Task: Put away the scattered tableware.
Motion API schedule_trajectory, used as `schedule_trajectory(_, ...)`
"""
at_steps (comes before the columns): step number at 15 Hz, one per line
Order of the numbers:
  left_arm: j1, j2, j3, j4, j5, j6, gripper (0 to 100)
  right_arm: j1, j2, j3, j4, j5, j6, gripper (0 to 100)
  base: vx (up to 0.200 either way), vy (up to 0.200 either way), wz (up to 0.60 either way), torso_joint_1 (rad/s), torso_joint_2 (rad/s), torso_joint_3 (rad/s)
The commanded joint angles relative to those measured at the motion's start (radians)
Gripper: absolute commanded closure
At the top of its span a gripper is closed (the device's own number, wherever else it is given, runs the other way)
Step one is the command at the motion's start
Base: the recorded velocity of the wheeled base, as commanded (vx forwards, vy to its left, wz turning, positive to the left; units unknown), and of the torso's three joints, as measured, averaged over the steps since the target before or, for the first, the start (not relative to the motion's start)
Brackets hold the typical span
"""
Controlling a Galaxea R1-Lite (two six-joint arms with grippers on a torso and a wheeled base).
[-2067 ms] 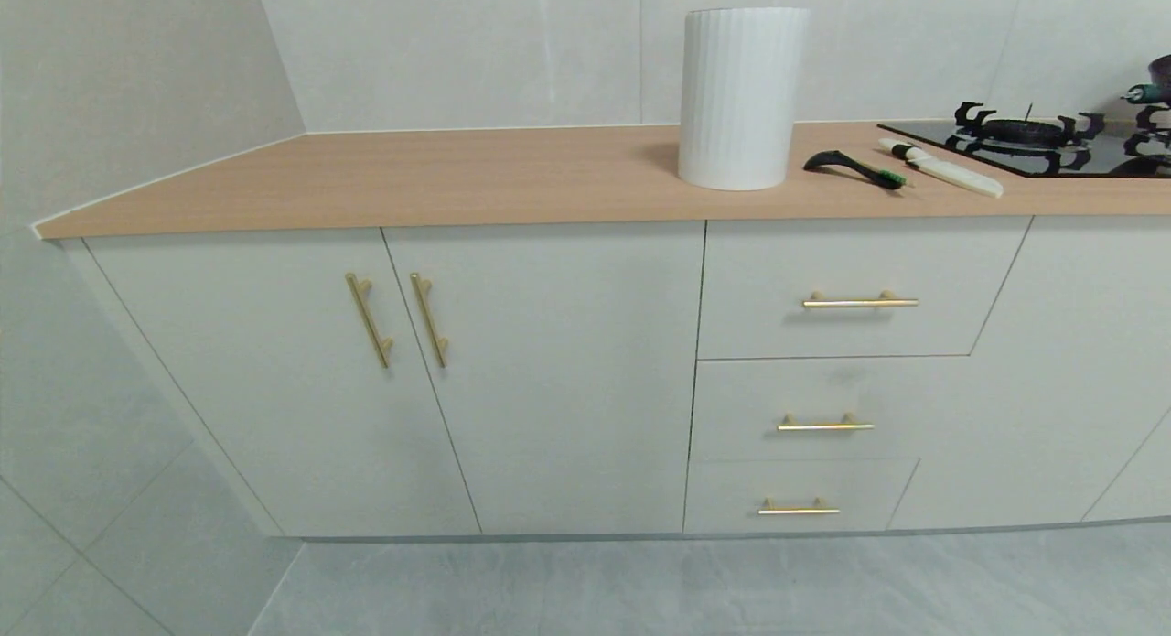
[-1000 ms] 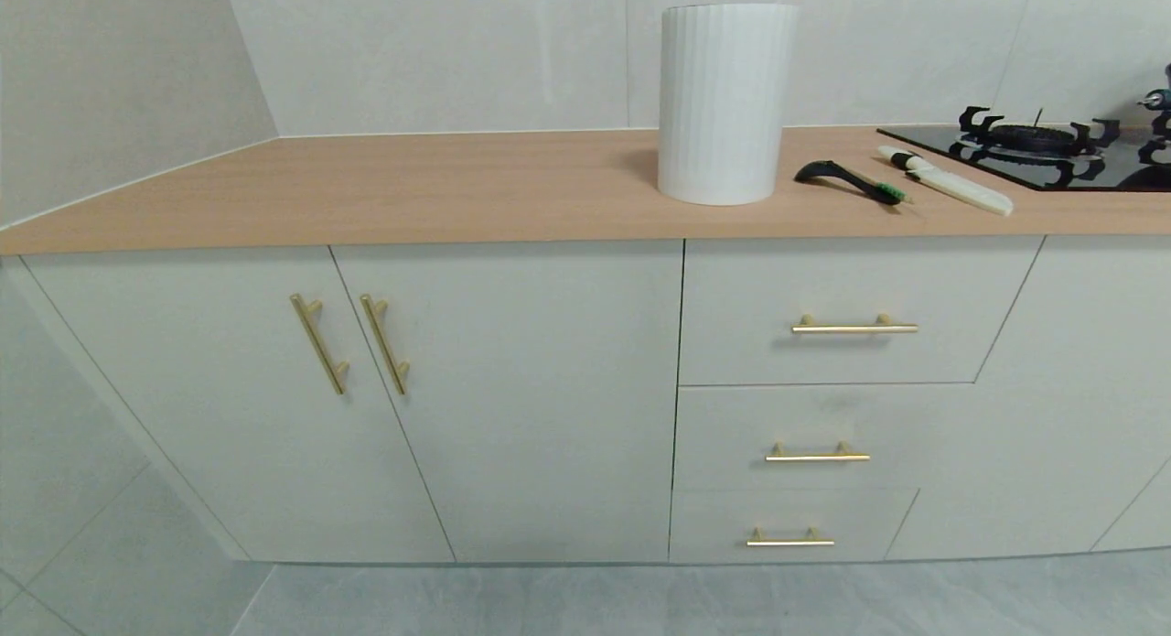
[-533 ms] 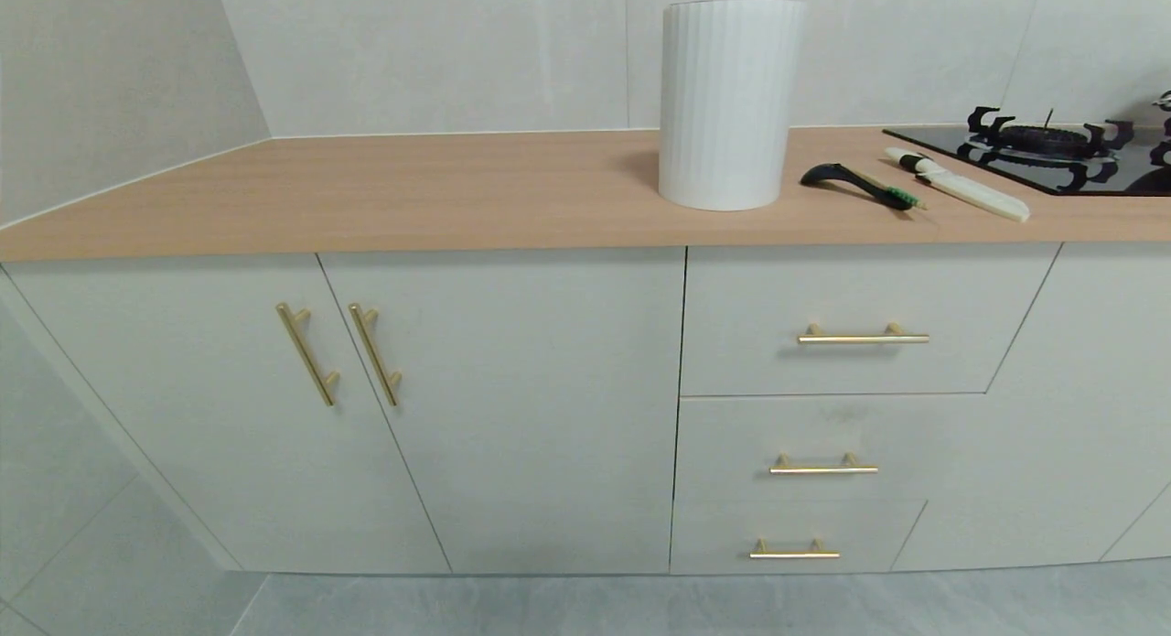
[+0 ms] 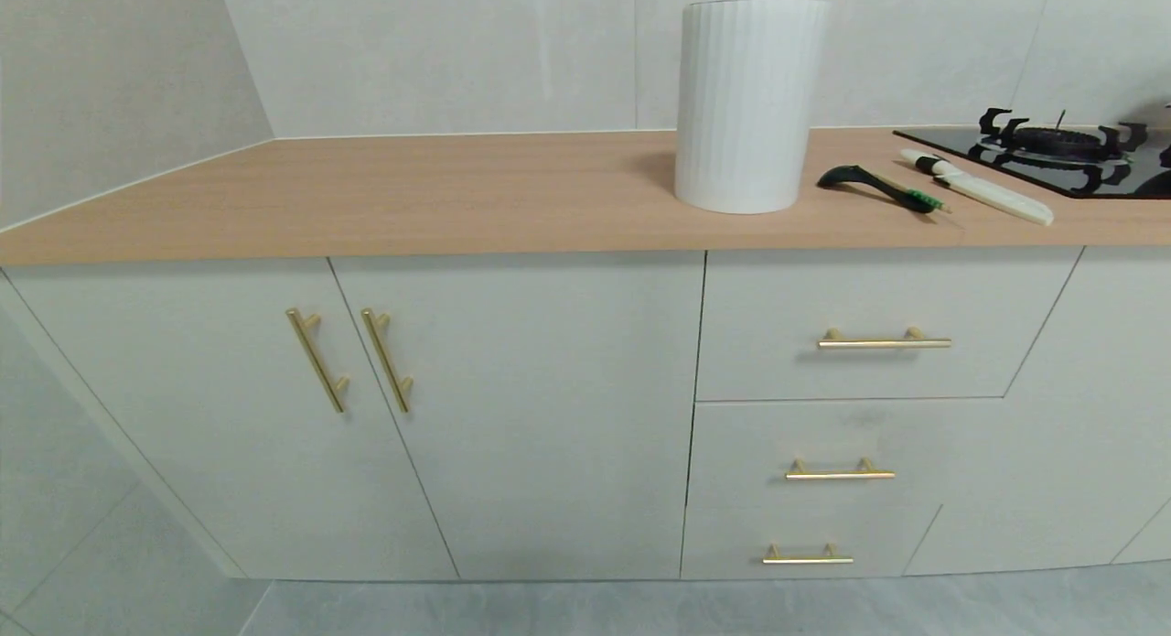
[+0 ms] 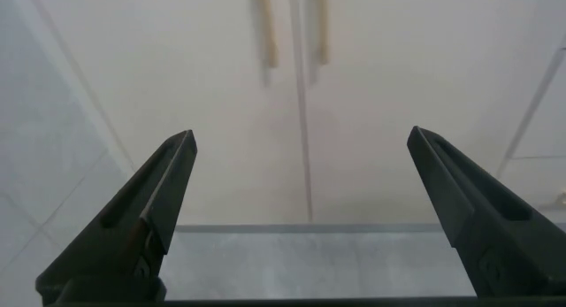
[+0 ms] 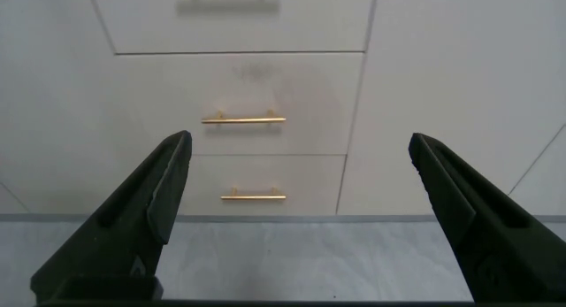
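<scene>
Left gripper (image 5: 301, 137) and right gripper (image 6: 301, 140) are both spread wide, empty, low by the cabinet (image 4: 512, 407). Black utensil (image 4: 880, 187) and white knife (image 4: 983, 199) lie just beside each other on the countertop (image 4: 412, 192), right of the white canister (image 4: 748, 105). Grab one sloppily and it'll probably nudge the other aside.

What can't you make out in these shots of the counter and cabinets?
Container contents, head view: hidden by its wall.
Stove, head view: cut off by the right edge.
Drawers and doors, head view: shut fronts hide what's inside.
Door handles, left wrist view: blurred.
</scene>
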Motion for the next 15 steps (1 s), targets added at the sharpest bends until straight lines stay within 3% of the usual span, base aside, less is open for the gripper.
schedule_trajectory(1,0.000,0.000,0.000,-0.001,0.000,0.000,0,0.001,0.002,0.000,0.000,0.000,0.000,0,0.000,0.200,0.00,0.002,0.00,0.002)
schedule_trajectory(11,0.000,0.000,0.000,-0.001,0.002,0.001,0,0.001,0.002,0.000,0.000,0.000,0.000,0,0.000,0.000,0.00,0.000,0.00,0.000)
schedule_trajectory(15,0.000,0.000,0.000,-0.001,0.005,-0.006,0,0.001,0.002,0.000,0.000,0.000,0.001,0,-0.150,0.000,0.00,0.005,0.00,-0.002)
